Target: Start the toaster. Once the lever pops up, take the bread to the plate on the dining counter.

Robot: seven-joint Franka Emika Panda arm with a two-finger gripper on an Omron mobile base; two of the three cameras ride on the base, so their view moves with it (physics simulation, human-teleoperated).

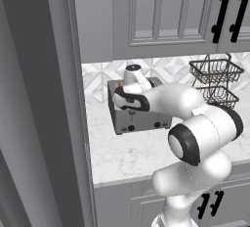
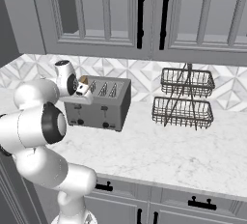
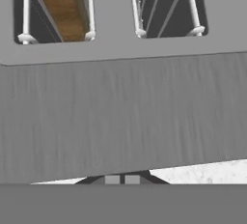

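Toaster (image 2: 99, 104) sits left of frame centre in the right base view, on the white marble counter (image 2: 159, 153), back near the tiled wall. Bread (image 3: 61, 7) stands in the upper-left slot in the hand view. Gripper (image 3: 122, 179) at the bottom edge, fingertips nearly together against the toaster's front. Open counter, then wire basket rack (image 2: 185, 97) at right.

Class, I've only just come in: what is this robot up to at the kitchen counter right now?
The white arm is reaching over the toaster, which sits on the marble worktop beside a wire basket rack. Its end effector is down against the toaster's front, fingertips nearly together. The bread sits in one slot, seen in the hand view. Whether a lever has been pressed cannot be told.
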